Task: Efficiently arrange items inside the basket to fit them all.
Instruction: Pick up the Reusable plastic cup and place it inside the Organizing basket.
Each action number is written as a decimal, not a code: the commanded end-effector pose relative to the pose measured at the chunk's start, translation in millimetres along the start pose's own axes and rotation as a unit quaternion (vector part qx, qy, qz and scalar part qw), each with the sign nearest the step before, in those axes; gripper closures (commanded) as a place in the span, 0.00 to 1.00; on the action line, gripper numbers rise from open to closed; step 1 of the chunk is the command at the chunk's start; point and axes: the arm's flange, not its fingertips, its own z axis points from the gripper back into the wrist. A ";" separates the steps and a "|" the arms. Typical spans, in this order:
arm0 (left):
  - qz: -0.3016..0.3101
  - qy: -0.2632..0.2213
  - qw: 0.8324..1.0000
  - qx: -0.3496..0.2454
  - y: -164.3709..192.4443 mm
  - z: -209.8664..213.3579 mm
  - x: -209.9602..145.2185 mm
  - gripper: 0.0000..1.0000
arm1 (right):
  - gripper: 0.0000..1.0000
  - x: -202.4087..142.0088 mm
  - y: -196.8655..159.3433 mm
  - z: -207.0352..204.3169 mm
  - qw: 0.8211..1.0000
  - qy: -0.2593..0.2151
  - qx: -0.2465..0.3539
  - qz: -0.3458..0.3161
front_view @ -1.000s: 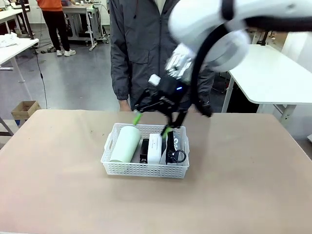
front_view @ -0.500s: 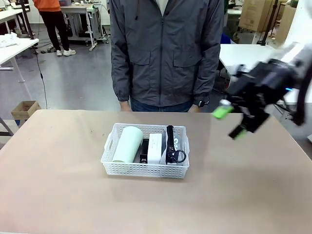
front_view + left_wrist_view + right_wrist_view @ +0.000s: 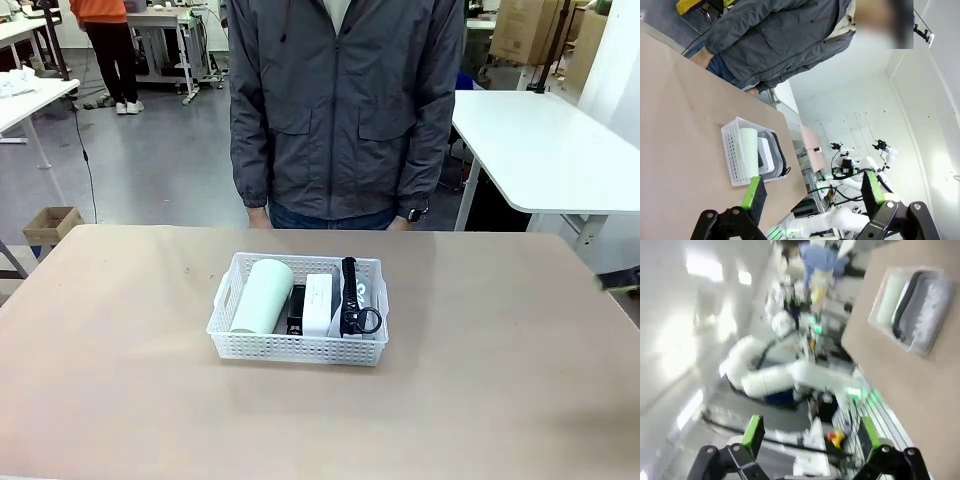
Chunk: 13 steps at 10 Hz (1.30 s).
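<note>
The white basket (image 3: pixel 297 345) is sitting mid-surface in front of the person, with the pale green cup (image 3: pixel 262 294) lying on its side, the black stapler (image 3: pixel 296 309), the small white box (image 3: pixel 318 304) and the grey pouch (image 3: pixel 362 292) lying side by side, which looks chosen so everything fits. Both the left gripper (image 3: pixel 810 192) and the right gripper (image 3: pixel 809 432) are hanging well away from it, fingers spread and gripping nothing, so the packing looks complete.

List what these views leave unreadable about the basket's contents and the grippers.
- Black stapler: front view, mostly hidden between the pale green cup and white box.
- Grey pouch: its strap covers one edge of it.
- Basket contents: right wrist view, motion-blurred.
- Right gripper, left gripper: both open, empty.
</note>
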 end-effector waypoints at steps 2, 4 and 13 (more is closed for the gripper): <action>0.002 -0.007 1.000 -0.012 -4.2 -2.6 1.3 0.00 | 0.00 -63.3 -44.2 -44.3 0.964 -0.228 0.038 -0.132; 0.002 -0.007 1.000 -0.012 -4.2 -2.6 1.3 0.00 | 0.00 6.0 -39.9 45.5 0.986 -0.135 0.019 -0.092; 0.002 -0.007 1.000 -0.012 -4.2 -2.6 1.3 0.00 | 0.00 6.0 -39.9 45.5 0.986 -0.135 0.019 -0.092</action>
